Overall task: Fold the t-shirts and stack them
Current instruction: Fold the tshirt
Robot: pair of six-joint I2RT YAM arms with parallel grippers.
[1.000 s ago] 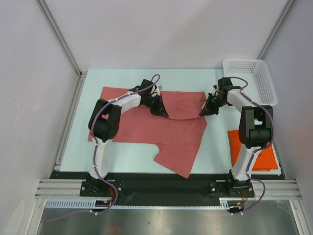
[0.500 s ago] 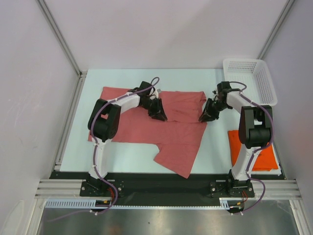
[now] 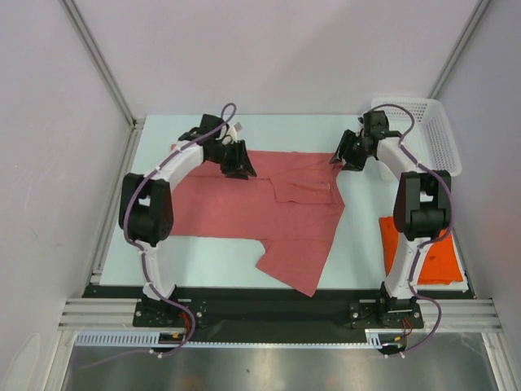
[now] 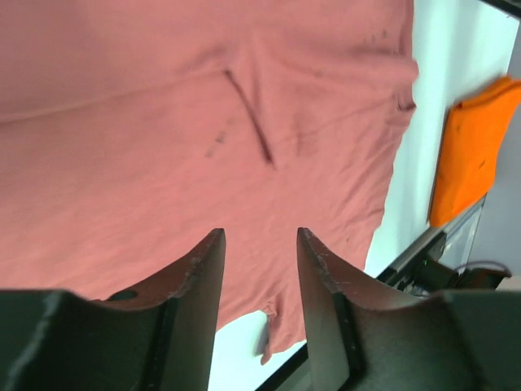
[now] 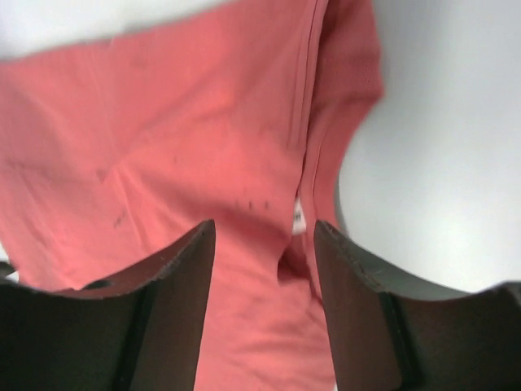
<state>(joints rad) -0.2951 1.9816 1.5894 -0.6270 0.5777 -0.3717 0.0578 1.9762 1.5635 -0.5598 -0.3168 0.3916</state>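
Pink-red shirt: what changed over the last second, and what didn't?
The left hand and right hand let go of the pink-red shirt, opened, and drew back toward the far edge of the table. The released fold lies flat on the shirt. The orange shirt and basket stayed put.

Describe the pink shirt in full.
The pink shirt is soft, dusty pink-red cloth with a few small dark marks, spread flat across the table, a flap folded over at its far right and one part jutting toward the near edge. The left pincer and right pincer, both open, grip none of it.
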